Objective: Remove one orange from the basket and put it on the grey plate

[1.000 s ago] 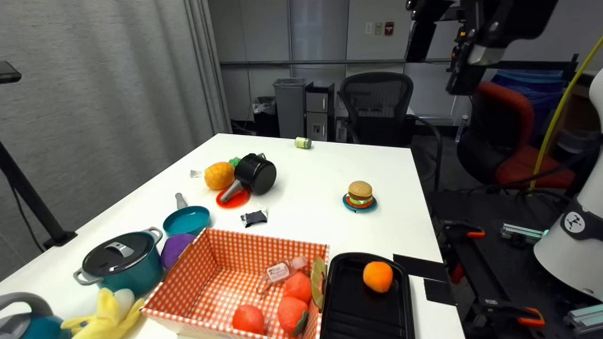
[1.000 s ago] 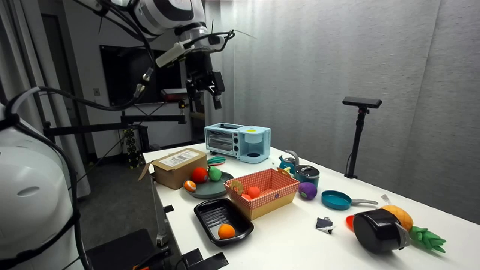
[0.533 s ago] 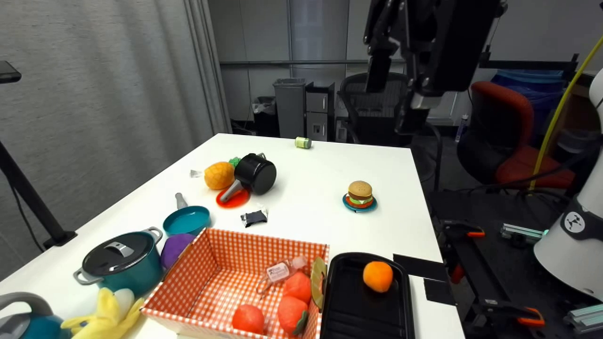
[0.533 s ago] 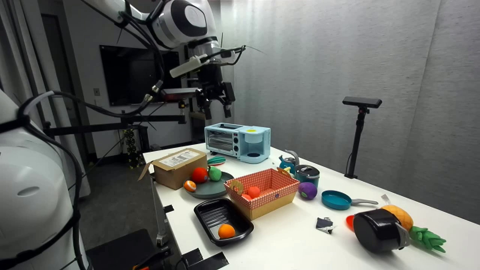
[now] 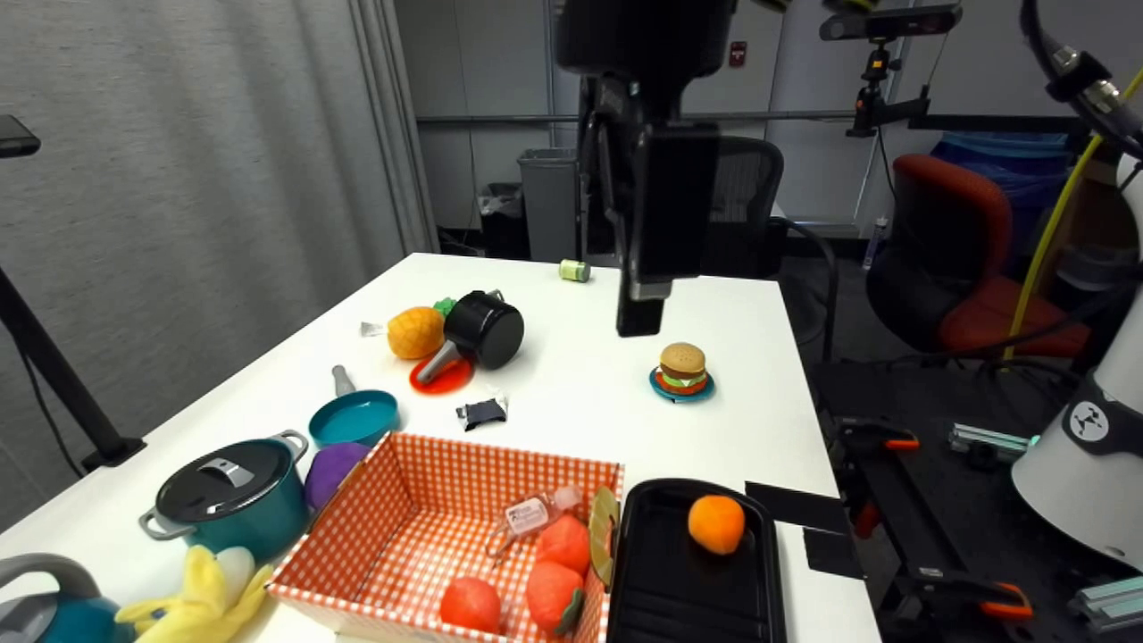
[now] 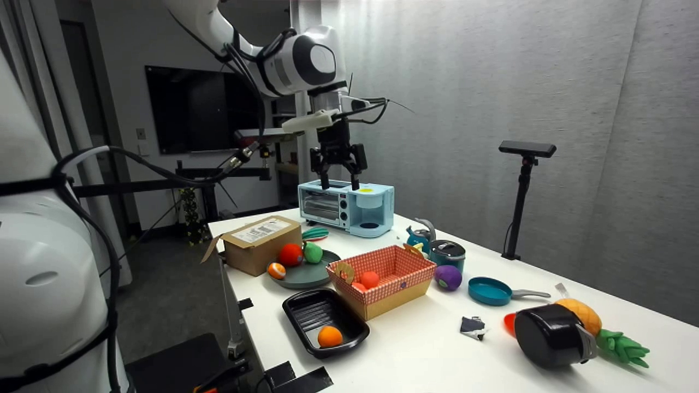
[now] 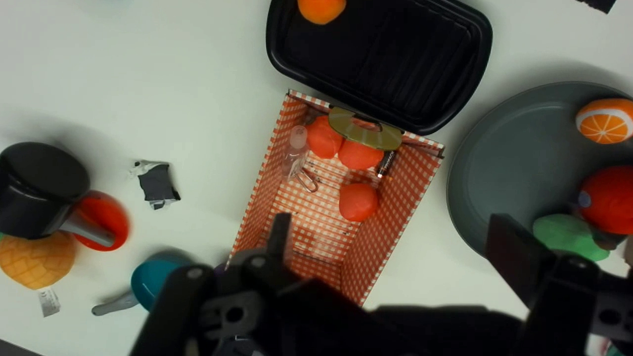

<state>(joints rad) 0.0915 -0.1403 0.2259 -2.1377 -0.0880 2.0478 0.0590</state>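
Note:
The orange-and-white checkered basket [image 5: 500, 464] stands beside the dark tray; it also shows in the wrist view [image 7: 400, 198]. In it lie three red-orange round fruits, one alone [image 7: 358, 201] and two near the gold handle [image 7: 346, 123]. The grey plate [image 7: 504, 148] lies next to the basket and bears an orange with a slice face [image 7: 606, 121], a red fruit and a green fruit. My gripper [image 6: 340, 185] is open and empty, high above the table. In the wrist view its fingers stand wide apart, one over the basket, one over the plate's edge [image 7: 390, 217].
A black tray [image 6: 306, 327] with another orange [image 6: 330, 337] touches or nearly touches the basket. The basket also holds a clear bottle [image 7: 296, 153] and a battery [image 7: 386, 163]. A cardboard box [image 6: 262, 254] and light blue oven [image 6: 347, 207] stand beyond the plate. A pot [image 5: 234, 491] stands beside the basket.
My gripper has come down and moved out over the table, leftward in one exterior view and rightward in the other. It has stayed open. The objects on the table have not moved.

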